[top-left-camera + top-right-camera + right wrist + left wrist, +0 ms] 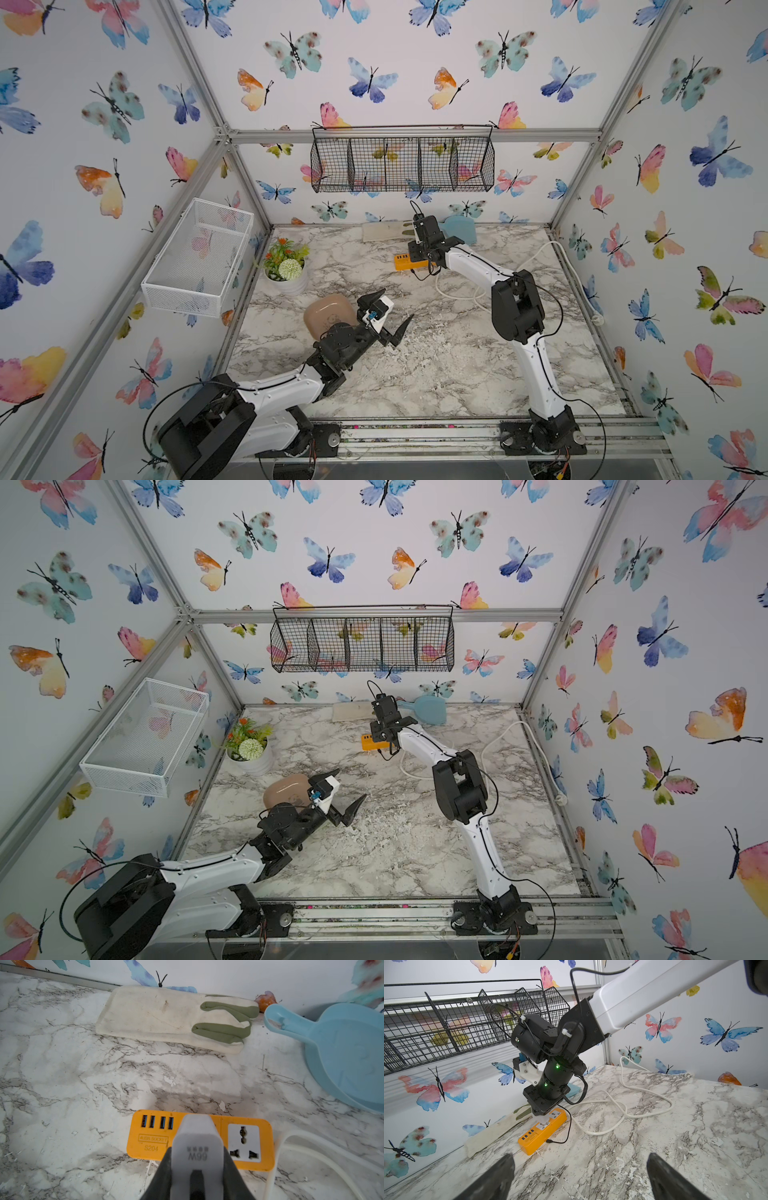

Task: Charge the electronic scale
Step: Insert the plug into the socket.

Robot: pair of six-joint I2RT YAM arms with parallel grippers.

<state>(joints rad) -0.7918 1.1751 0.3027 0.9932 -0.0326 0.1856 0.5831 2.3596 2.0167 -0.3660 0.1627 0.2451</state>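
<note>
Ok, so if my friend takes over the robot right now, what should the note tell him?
Left pincer: open, empty, by the scale.
Right pincer: shut on the white charger, which is at a socket of the orange power strip; cannot tell if it is fully in.
Black cable: its end lies loose on the table beside the strip.
Done: charger at the strip.
Left: push it home if needed, then plug the cable's end into the scale.

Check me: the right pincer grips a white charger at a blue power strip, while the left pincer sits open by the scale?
The power strip is orange, not blue; the right wrist view shows it. The right pincer does grip the white charger there, and the left pincer is open by the scale.
</note>
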